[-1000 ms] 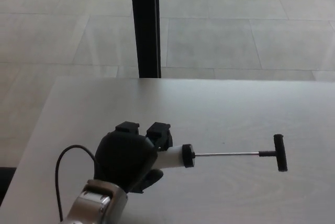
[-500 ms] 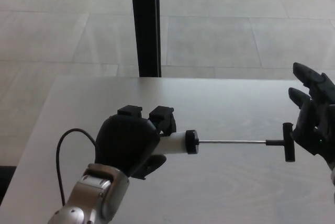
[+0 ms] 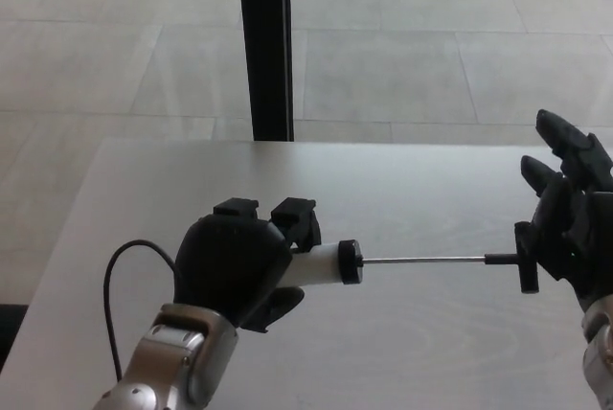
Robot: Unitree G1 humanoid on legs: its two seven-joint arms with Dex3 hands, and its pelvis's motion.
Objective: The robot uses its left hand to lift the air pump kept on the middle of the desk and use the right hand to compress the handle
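Two black robot hands work an air pump (image 3: 330, 264) above a pale desk (image 3: 402, 190). Left hand (image 3: 235, 271) grips the white barrel at near left; right hand (image 3: 567, 228), fingers spread, meets the T-handle (image 3: 524, 258) of the extended rod at right. No lettering is legible.

The desk (image 3: 431, 190) has a pale, matt wood-grain top. The air pump (image 3: 326, 263) shows a smooth white plastic barrel, a black cap, a thin shiny metal rod and a matt black handle. Both hands — left hand (image 3: 235, 271), right hand (image 3: 570, 214) — look matt black plastic; the left wrist is brushed metal.
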